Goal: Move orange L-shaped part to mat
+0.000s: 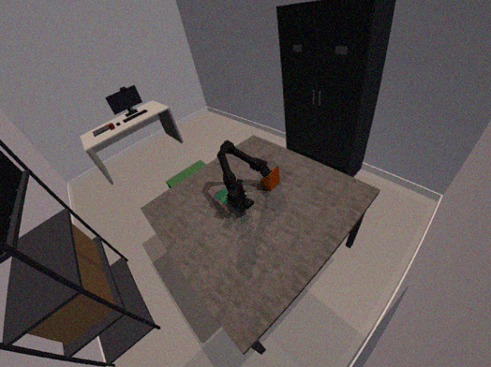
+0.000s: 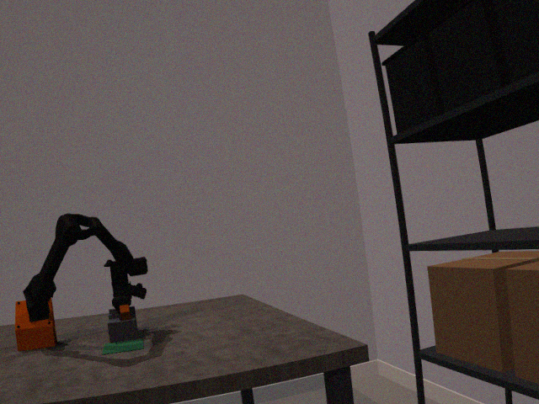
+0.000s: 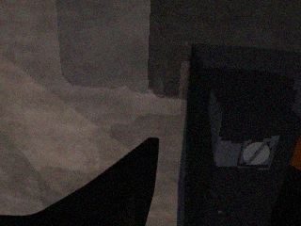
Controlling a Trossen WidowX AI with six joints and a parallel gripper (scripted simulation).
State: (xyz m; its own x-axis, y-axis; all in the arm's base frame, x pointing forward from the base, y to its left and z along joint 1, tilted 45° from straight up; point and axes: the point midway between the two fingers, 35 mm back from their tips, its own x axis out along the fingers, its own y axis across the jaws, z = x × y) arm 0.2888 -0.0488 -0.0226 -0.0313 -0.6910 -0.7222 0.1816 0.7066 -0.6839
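The grey tray stands on the table with the green mat in front of it. A bit of the orange part shows above the tray's top, right under my gripper. The gripper points straight down onto it; its fingers stand part-way apart with nothing between them. In the wrist view the tray fills the right side as a dark block, with an orange sliver at the right edge. In the top view the arm hides the tray, and only a strip of the mat shows.
The arm's orange base sits at the table's left end, also seen in the top view. A black shelf rack with cardboard boxes stands beside the table. A black cabinet and a desk stand further off.
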